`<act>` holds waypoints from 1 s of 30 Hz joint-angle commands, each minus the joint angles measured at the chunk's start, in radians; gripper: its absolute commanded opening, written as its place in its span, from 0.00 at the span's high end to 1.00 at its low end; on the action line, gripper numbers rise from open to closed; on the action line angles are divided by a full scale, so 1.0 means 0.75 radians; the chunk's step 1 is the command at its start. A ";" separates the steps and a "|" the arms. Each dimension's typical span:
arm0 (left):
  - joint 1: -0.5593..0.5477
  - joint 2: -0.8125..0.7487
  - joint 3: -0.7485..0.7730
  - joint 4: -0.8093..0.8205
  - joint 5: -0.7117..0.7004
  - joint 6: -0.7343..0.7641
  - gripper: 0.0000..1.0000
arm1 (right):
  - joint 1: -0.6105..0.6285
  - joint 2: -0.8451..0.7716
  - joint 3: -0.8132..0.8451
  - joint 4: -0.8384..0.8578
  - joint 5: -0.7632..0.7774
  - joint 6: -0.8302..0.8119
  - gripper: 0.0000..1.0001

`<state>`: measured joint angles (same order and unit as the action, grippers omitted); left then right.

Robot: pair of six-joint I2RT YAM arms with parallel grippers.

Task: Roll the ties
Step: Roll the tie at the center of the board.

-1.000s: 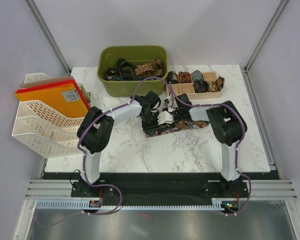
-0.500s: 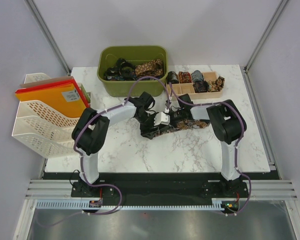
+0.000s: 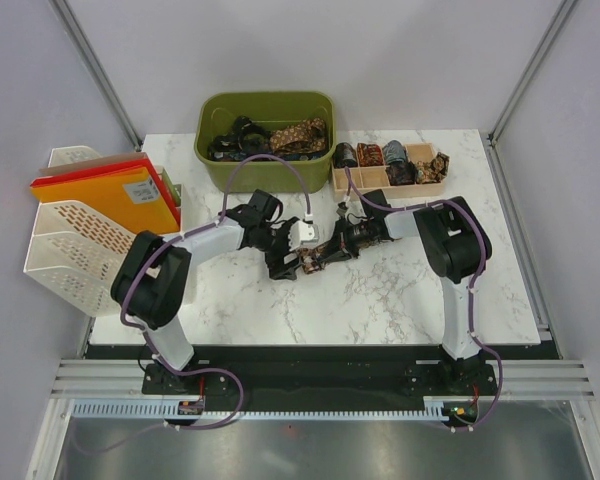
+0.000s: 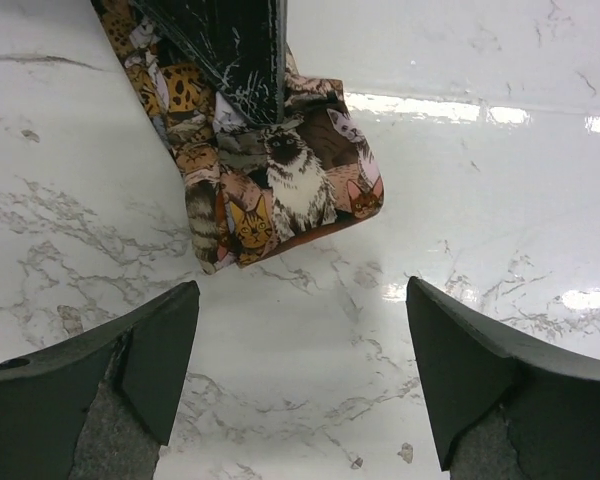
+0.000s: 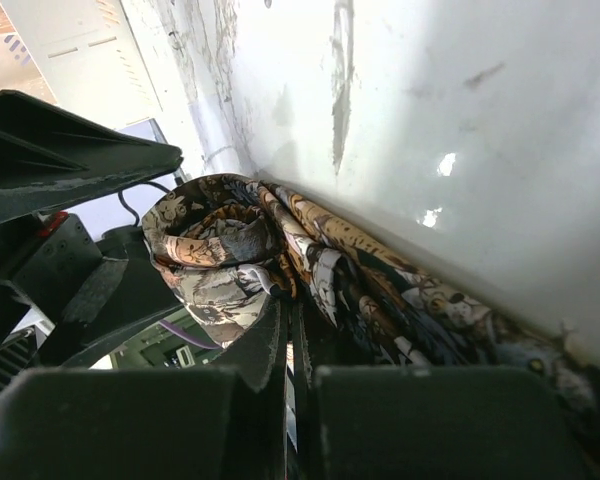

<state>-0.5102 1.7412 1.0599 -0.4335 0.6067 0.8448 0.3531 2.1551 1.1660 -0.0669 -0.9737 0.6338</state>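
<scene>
A tie (image 3: 322,254) with a brown-gold cat print lies in a compact bundle mid-table. My right gripper (image 3: 332,247) is shut on it. In the right wrist view the tie (image 5: 220,240) is wound in a loose coil around my closed fingertips (image 5: 292,335). My left gripper (image 3: 283,257) is open and empty, just left of the bundle. In the left wrist view its jaws stand wide apart (image 4: 300,380) over bare marble. The tie's end (image 4: 280,185) hangs from a black finger (image 4: 235,50) ahead of them, apart from them.
A green bin (image 3: 270,175) with several loose ties stands at the back. A wooden tray (image 3: 420,187) of rolled ties is at the back right. A white file rack (image 3: 80,245) with orange folders (image 3: 110,190) fills the left edge.
The tie, stretched out a second ago, is now gathered into a short bundle and has shifted left. Both grippers stayed almost in place, the left arm swinging outward.
</scene>
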 commanded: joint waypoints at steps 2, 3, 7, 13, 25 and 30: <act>-0.031 -0.006 0.033 0.138 -0.056 -0.138 0.09 | -0.015 0.084 -0.019 -0.027 0.263 -0.056 1.00; -0.040 -0.006 0.025 0.175 -0.091 -0.155 0.09 | -0.013 0.086 -0.017 -0.025 0.263 -0.050 1.00; -0.064 0.012 0.008 0.226 -0.136 -0.165 0.06 | -0.009 0.092 -0.021 -0.023 0.267 -0.041 1.00; -0.097 0.039 0.061 0.167 -0.099 -0.149 0.10 | -0.002 0.100 -0.017 -0.019 0.282 -0.023 1.00; -0.134 0.084 0.166 0.159 -0.165 -0.298 0.40 | 0.043 0.096 -0.017 0.032 0.290 0.057 1.00; -0.144 0.139 0.233 0.161 -0.150 -0.347 0.46 | 0.069 0.086 -0.006 0.038 0.296 0.094 1.00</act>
<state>-0.6083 1.8133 1.1576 -0.3527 0.4805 0.6537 0.3729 2.1639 1.1679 -0.0212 -0.9478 0.7120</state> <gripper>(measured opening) 0.569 0.010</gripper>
